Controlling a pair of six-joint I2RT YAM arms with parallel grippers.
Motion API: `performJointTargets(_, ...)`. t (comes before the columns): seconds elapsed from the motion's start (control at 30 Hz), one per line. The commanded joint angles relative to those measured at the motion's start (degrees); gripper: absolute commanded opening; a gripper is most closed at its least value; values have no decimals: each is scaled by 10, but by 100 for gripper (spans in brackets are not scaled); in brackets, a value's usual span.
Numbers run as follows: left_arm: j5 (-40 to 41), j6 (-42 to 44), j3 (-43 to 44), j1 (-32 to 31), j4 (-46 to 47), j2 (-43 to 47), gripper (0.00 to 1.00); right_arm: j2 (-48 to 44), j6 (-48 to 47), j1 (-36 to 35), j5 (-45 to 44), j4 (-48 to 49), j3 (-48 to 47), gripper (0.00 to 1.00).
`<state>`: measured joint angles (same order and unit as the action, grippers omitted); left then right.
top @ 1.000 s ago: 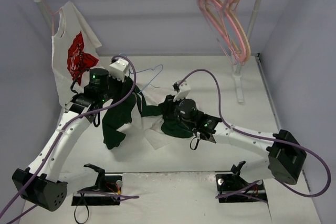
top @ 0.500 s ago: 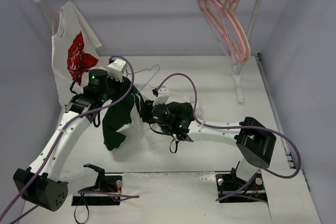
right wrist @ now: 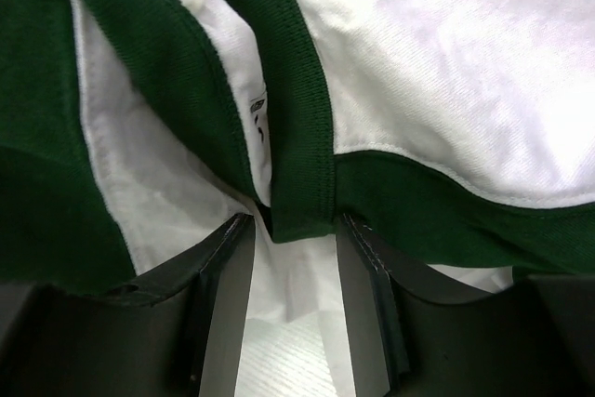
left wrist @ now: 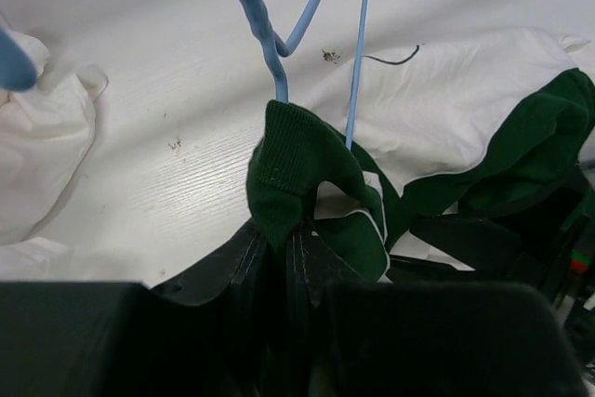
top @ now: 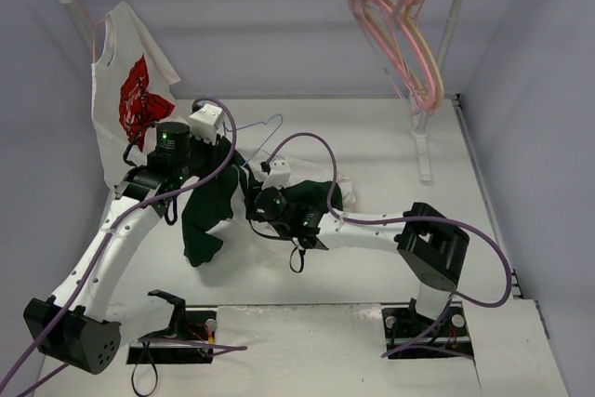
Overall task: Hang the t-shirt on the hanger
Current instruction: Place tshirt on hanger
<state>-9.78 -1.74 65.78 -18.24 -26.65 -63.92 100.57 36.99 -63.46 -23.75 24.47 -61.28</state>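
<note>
T-shirt (left wrist: 446, 109) collar pinched in left hand (left wrist: 284, 248), within parted right hand (right wrist: 296, 230)

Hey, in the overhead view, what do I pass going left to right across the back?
White shirt with red graphic, light-blue hanger, pink hangers, right rack post.

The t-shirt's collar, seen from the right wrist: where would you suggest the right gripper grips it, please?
Probably the dark green ribbed collar band of the t-shirt, ahead of the right gripper's open jaws, approached straight on across its width: it runs as a narrow strip that both fingers can straddle.
</note>
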Motion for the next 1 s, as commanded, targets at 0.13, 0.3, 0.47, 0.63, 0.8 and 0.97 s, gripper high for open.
performJointTargets(0.13,-9,-5,15,6,51,15,0,20,5,-3,-49,6,-46,40)
performJointTargets(0.3,-12,-5,15,6,52,15,0,34,-1,-2,-55,7,-59,31)
performJointTargets(0.47,-13,-4,15,7,51,19,0,27,-22,0,-77,-2,-54,8)
performJointTargets(0.63,-25,1,8,7,58,35,0,-16,-62,22,-80,-19,-25,0)
performJointTargets(0.8,-68,12,-17,7,90,71,0,-98,-130,84,-22,-24,6,0)
performJointTargets(0.97,-109,16,-48,10,134,107,0,-165,-192,159,83,-52,10,0)
